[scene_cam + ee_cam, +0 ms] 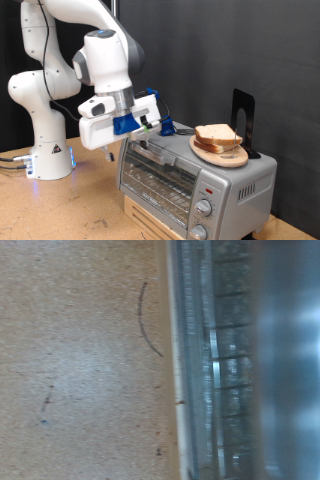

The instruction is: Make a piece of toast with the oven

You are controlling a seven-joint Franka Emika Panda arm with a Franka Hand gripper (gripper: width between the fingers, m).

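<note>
The white Franka arm's gripper (150, 126), fitted with blue parts, is seen in the exterior view low over the top front edge of the small boxy silver toaster oven (195, 182), toward that view's left end of the appliance. The fingers are parted wide; nothing is seen between them.

The oven is observed standing on a light wooden block on the brown particle-board table (60, 215). Its glass door (155, 185) appears closed, with the wire rack visible behind it. Two round knobs (203, 210) are set at the front, toward the exterior view's right.

The thin square slices of pale white bread with tan crust (218, 136) are stacked on a round wooden plate (222, 156), which rests on the oven's roof toward the exterior view's right. The stack is well apart from the gripper.

In the wrist view, the table surface (80, 360) is shown beside the oven's metal edge and glass (225, 370), blurred
</note>
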